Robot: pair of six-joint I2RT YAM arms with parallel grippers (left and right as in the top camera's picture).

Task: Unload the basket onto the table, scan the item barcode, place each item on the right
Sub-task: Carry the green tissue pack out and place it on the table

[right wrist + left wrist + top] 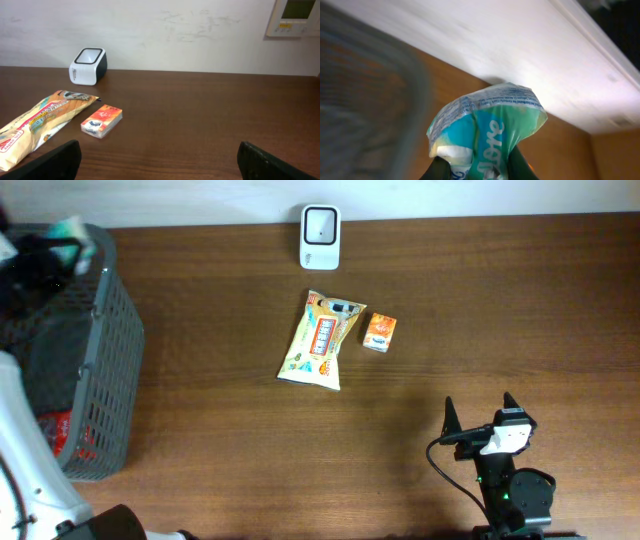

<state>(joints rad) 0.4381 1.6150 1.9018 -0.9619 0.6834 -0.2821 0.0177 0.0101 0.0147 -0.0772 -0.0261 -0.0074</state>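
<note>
"What is closest to us?"
"The right gripper [480, 412]. Its two fingers are spread wide apart."
"What is out on the table [500, 300]?"
"A yellow snack bag [318, 340], with a small orange box [379, 332] just beside it. Behind them is the white scanner [320, 237]."
"Where is the green packet [487, 125]?"
"Far left, up over the gray basket [110, 360]. The left gripper [479, 170] pinches its bottom end."

You can read only one scrap of lettering: white letters that look like "ove", running up the teal packet [489, 136] in the left wrist view. Its fine print is blurred. Print on the yellow snack bag [320, 340] and the small orange box [379, 332] to its right is too small to read.
</note>
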